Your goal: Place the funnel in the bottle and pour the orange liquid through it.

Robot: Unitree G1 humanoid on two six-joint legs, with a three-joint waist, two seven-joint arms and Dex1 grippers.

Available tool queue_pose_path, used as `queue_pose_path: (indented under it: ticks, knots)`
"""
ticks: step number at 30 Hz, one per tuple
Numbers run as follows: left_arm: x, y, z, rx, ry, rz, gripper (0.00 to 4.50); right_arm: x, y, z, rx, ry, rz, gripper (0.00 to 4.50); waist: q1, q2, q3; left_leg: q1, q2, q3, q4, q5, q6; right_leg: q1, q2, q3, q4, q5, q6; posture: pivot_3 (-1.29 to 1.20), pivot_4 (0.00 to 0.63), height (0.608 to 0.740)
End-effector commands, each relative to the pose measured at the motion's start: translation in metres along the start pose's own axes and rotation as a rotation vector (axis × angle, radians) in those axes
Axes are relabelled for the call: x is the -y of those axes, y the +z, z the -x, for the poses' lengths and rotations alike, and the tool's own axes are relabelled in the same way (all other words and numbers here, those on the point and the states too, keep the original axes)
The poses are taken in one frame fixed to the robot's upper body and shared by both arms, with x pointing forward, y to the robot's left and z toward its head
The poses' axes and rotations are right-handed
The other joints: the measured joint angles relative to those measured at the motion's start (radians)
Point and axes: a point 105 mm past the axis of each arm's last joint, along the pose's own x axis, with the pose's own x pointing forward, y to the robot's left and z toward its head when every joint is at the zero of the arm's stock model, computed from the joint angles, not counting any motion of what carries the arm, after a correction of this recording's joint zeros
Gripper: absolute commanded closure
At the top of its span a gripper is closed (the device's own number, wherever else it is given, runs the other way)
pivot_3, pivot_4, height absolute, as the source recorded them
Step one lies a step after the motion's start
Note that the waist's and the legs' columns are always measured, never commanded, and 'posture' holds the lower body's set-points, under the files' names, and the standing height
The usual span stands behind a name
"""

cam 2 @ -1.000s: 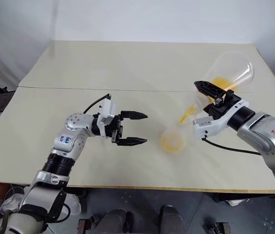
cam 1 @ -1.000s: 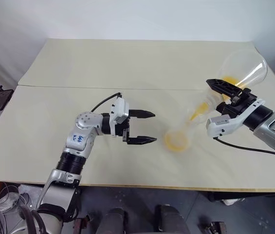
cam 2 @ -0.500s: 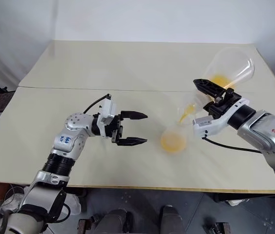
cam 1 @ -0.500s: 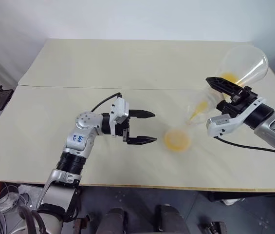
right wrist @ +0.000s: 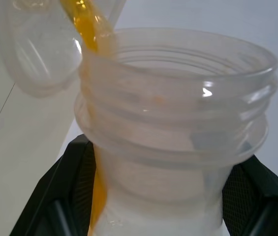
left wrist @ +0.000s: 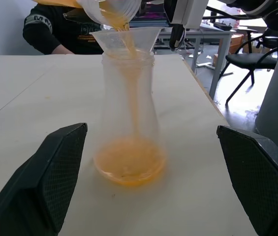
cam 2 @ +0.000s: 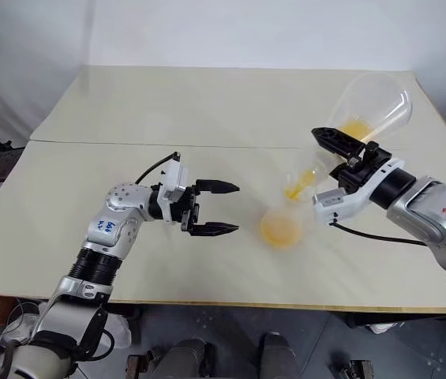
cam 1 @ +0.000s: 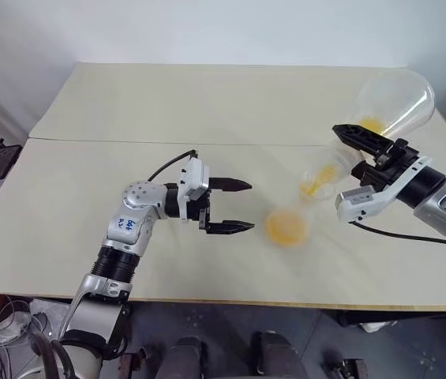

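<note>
The bottle (left wrist: 129, 118) stands upright on the counter (cam 1: 207, 103), clear, with a wide round base narrowing to an open neck. The small clear funnel (left wrist: 125, 40) sits in that neck, its flared mouth facing up. The orange liquid (left wrist: 129, 162) lies as a shallow pool in the bottle's base, and a thin orange stream runs down through the funnel from the mouth of a tilted clear flask (cam 1: 392, 103) above it.

Bright, even, soft-shadowed light; slight motion blur on the pouring flask (cam 1: 392, 99).
</note>
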Motion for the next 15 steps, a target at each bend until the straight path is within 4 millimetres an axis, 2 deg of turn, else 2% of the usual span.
queue_pose_path:
  ticks: [1, 15]
  knots:
    - [-0.004, 0.011, 0.0001, 0.021, 0.006, -0.042, 0.0, 0.0192, -0.0076, 0.0025, -0.017, -0.061, 0.047, 1.68, 0.0, 0.0, 0.0, 0.0, 0.0, 0.0, 0.0, 0.0, 0.0, 0.0, 0.0, 0.0, 0.0, 0.0, 0.0, 0.0, 0.15, 0.74]
    - [-0.0046, 0.011, -0.0003, 0.021, 0.007, -0.04, 0.0, 0.0219, -0.0065, 0.0007, -0.006, -0.085, 0.071, 1.68, 0.0, 0.0, 0.0, 0.0, 0.0, 0.0, 0.0, 0.0, 0.0, 0.0, 0.0, 0.0, 0.0, 0.0, 0.0, 0.0, 0.15, 0.74]
